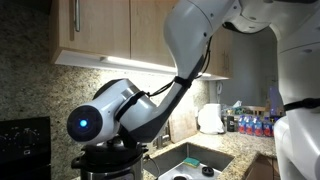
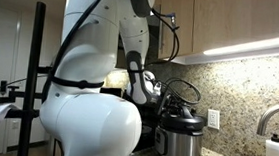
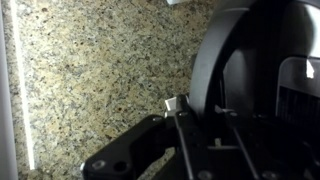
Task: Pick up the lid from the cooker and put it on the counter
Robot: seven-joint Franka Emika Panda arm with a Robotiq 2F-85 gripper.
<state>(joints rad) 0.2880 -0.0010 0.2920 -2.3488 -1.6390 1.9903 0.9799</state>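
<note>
Wooden cabinets (image 1: pixel 100 30) and a speckled granite wall backed the kitchen's granite surface (image 1: pixel 232 150), with a steel sink (image 1: pixel 190 160) set toward its right end in an exterior view. A white appliance (image 1: pixel 210 118) stood at the back edge beyond the sink, well clear of the work. The arm (image 1: pixel 130 105) bent low over the left end and partly hid the cooker beneath it.

In an exterior view from behind the robot, the cooker (image 2: pixel 179 143) stood at the back edge close to the wall, likely so its cord could reach the socket (image 2: pixel 214 118). The black lid (image 2: pixel 181 115) appeared to be seated on top, not yet lifted, though the picture was too small to be sure. The claw (image 2: pixel 145 86) hung above and beside the cooker, on the side away from the wall, probably holding the handle. It was pressed nearly together, most likely on something.

The wrist view showed granite on the left and a large black rounded form on the right, close to the dark claw parts at the bottom. That form was probably the lid or the cooker's rim, but contact could not be judged. Bare surface beside the sink looked a fair place to set the lid
</note>
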